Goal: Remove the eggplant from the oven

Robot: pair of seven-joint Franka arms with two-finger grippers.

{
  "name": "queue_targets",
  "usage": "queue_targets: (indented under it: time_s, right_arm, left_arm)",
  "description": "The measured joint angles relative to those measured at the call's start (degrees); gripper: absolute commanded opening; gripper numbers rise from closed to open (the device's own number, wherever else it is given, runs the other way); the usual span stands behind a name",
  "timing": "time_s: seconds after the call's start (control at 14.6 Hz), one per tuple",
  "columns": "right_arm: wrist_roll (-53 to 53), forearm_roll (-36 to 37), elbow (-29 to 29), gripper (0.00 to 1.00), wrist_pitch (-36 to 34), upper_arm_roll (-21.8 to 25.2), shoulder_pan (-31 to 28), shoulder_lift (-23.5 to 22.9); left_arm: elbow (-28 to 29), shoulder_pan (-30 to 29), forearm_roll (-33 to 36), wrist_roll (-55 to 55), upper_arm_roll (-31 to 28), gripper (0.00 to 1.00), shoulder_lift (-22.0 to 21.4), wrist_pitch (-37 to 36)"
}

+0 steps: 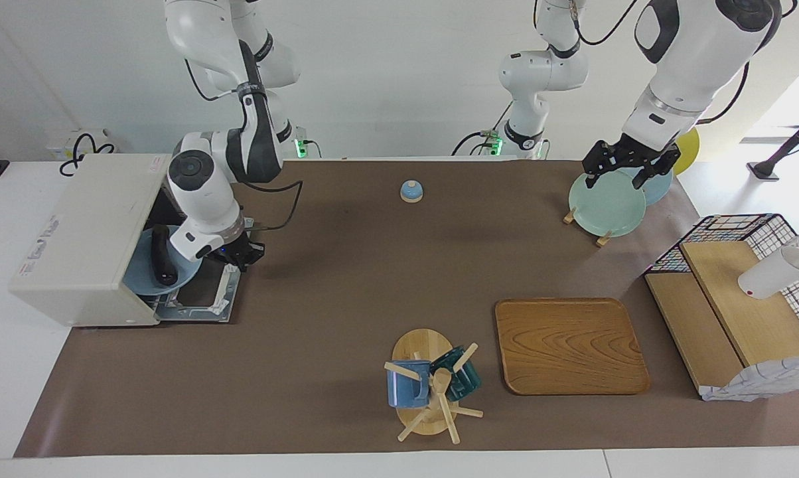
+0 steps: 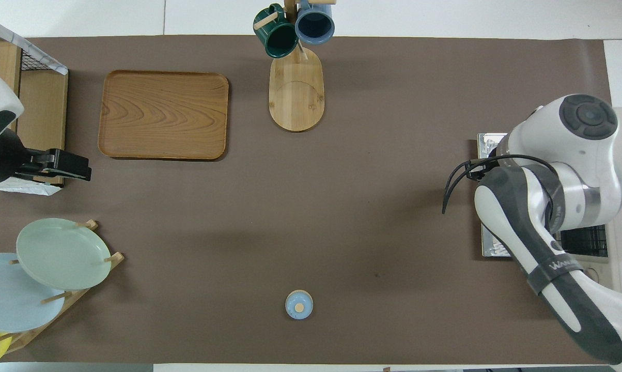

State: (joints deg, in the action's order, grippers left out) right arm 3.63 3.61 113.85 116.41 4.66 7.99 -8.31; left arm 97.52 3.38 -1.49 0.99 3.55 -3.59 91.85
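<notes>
hovering at the oven [image 1: 87, 239] mouth, the right gripper [image 1: 230, 254] is empty by a blue plate [image 1: 148, 275] with one eggplant [image 1: 161, 255] on it, half out over the open door [image 1: 200, 299]. left gripper [image 1: 628, 166] waits spread above three racked plates [image 1: 605, 202].

Wooden tray [image 1: 571, 346] laid on the brown-covered bench [image 1: 320, 279], 2 mugs [image 1: 433, 384] hung on a rack beside it, plates [image 1: 606, 202] stood in a holder.
</notes>
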Motion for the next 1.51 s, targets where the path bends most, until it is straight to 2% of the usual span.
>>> queue_targets:
  time_s: [0.21, 0.41, 0.55, 0.68, 0.75, 0.82, 0.89, 1.23, 1.37, 1.51]
  right_arm:
    - [-3.35, 0.02, -2.13, 0.51, -4.36, 0.73, -2.02, 1.59]
    - [-8.34, 0.02, -0.33, 0.53, -3.28, 0.96, -5.24, 1.54]
    - [-10.05, 0.14, 2.29, 0.5, 0.04, 1.0, -5.45, 1.59]
    - [-12.4, 0.73, 4.64, 0.43, 2.49, 1.02, -5.51, 1.75]
    - [-13.3, 0.93, 5.65, 0.32, 3.26, 1.04, -5.7, 1.94]
    - [-14.03, 1.06, 6.66, 0.11, 4.13, 1.05, -5.91, 2.21]
    - [-14.34, 1.16, 7.45, 0.0, 4.78, 1.05, -6.05, 2.52]
    - [-14.63, 5.8, 8.19, 0.0, 4.19, 0.59, -5.02, 4.19]
    - [-12.63, 5.87, 6.91, 0.0, 2.2, 0.42, -1.54, 4.66]
    - [-4.87, 5.87, 4.16, 0.0, -1.12, 0.17, 4.82, 4.54]
  left_arm:
    - [0.0, 0.0, 0.0, 0.0, 0.0, 1.0, 0.0, 0.0]
    - [0.0, 0.0, 0.0, 0.0, 0.0, 1.0, 0.0, 0.0]
    - [0.0, 0.0, 0.0, 0.0, 0.0, 1.0, 0.0, 0.0]
    - [0.0, 0.0, 0.0, 0.0, 0.0, 1.0, 0.0, 0.0]
    - [0.0, 0.0, 0.0, 0.0, 0.0, 1.0, 0.0, 0.0]
    - [0.0, 0.0, 0.0, 0.0, 0.0, 1.0, 0.0, 0.0]
    - [0.0, 0.0, 0.0, 0.0, 0.0, 1.0, 0.0, 0.0]
    - [0.0, 0.0, 0.0, 0.0, 0.0, 1.0, 0.0, 0.0]
    - [0.0, 0.0, 0.0, 0.0, 0.0, 1.0, 0.0, 0.0]
    - [0.0, 0.0, 0.0, 0.0, 0.0, 1.0, 0.0, 0.0]
